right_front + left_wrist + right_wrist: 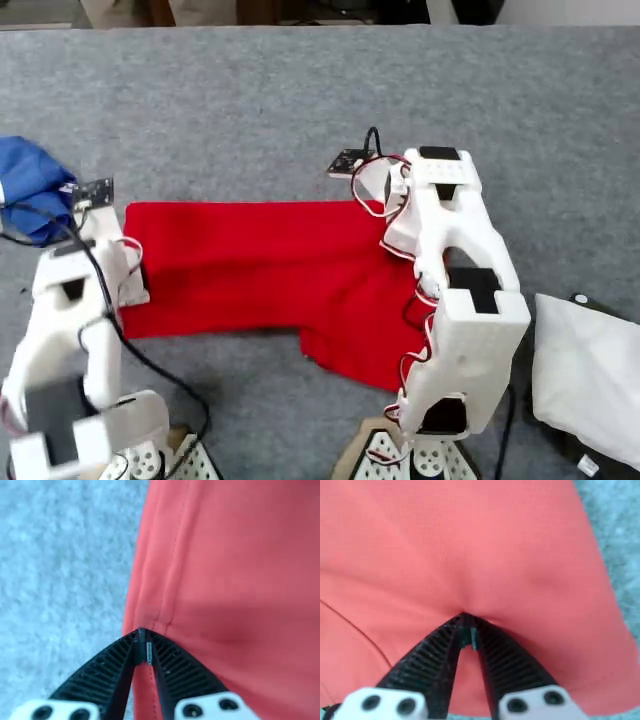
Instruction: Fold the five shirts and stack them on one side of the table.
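Observation:
A red shirt (250, 262) lies spread across the middle of the grey table, partly folded, with a flap hanging toward the front edge. My left gripper (141, 639) is shut on the red shirt (235, 580), pinching its hemmed left edge. My right gripper (466, 624) is shut on the red shirt (470, 545) too, nipping a pucker of cloth near its right side. In the high view the left arm (70, 300) stands at the shirt's left end and the right arm (455, 270) covers its right part.
A blue shirt (30, 190) is bunched at the table's left edge. A white shirt (585, 375) lies at the front right on something dark. The grey table (300, 100) runs bare behind the red shirt.

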